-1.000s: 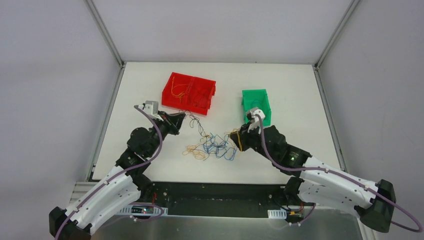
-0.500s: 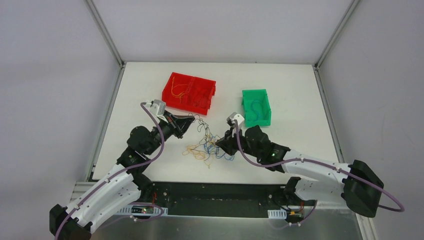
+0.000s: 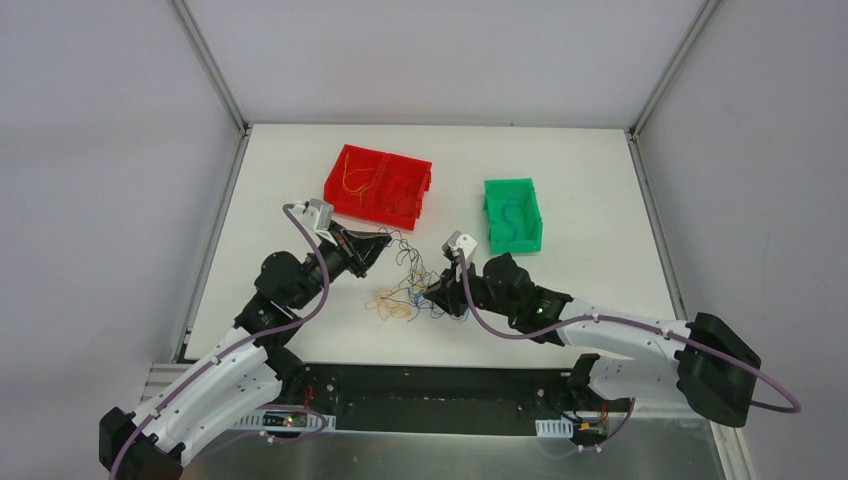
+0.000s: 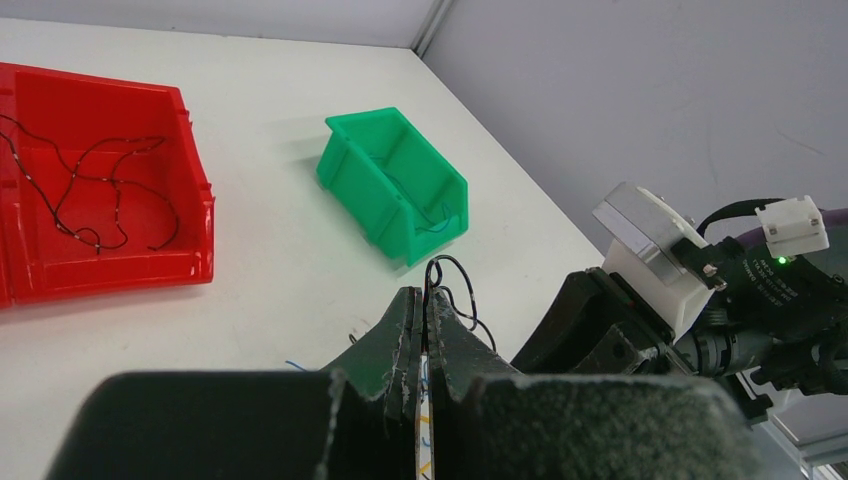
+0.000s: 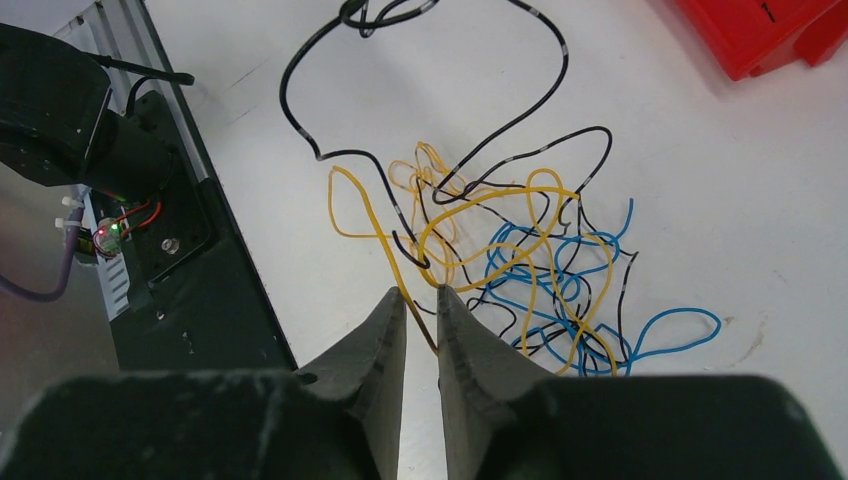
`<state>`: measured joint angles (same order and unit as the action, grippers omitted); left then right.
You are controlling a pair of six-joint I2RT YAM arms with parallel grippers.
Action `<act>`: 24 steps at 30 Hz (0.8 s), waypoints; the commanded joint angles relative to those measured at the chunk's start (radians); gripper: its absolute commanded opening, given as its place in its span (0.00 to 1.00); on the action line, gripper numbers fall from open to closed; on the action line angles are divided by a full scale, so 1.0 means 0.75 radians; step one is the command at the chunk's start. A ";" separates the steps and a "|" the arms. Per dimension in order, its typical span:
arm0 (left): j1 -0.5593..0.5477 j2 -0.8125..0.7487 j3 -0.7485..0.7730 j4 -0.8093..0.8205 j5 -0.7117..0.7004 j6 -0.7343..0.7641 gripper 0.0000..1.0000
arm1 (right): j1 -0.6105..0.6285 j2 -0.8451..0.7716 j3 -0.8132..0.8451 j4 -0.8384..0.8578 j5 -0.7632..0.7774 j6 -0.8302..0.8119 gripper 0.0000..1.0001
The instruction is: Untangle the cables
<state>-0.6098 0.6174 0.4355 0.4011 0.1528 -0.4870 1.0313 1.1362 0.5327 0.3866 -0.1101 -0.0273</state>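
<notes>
The cables (image 3: 412, 290) lie as a small tangle of yellow, blue and dark wires on the white table between the two arms. My left gripper (image 3: 385, 240) is shut on a dark cable (image 4: 441, 267) that loops out past its tips (image 4: 426, 298) and trails down to the tangle. My right gripper (image 3: 432, 293) sits low at the right edge of the tangle (image 5: 520, 250). Its jaws (image 5: 421, 292) stand slightly apart, and a yellow cable (image 5: 366, 218) runs loosely through the gap. The long dark cable (image 5: 545, 95) arcs away above the pile.
A red bin (image 3: 378, 185) with thin wires inside stands behind the left gripper. A green bin (image 3: 512, 215) holding a blue wire stands at the back right. The black base rail (image 5: 190, 250) runs along the near table edge. The right arm's wrist (image 4: 650, 270) is close beside the left fingers.
My right gripper has swung left from beside the green bin down to the tangle, and its jaws have parted a little. The left gripper shifted slightly right, still holding the dark cable.
</notes>
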 commanded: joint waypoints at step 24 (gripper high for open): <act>-0.012 0.007 0.059 0.077 -0.002 -0.028 0.00 | 0.055 0.076 0.038 0.141 0.242 -0.118 0.33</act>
<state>-0.6098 0.6239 0.4370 0.4065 0.1520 -0.4904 1.0664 1.1820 0.5327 0.4316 0.0406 -0.0917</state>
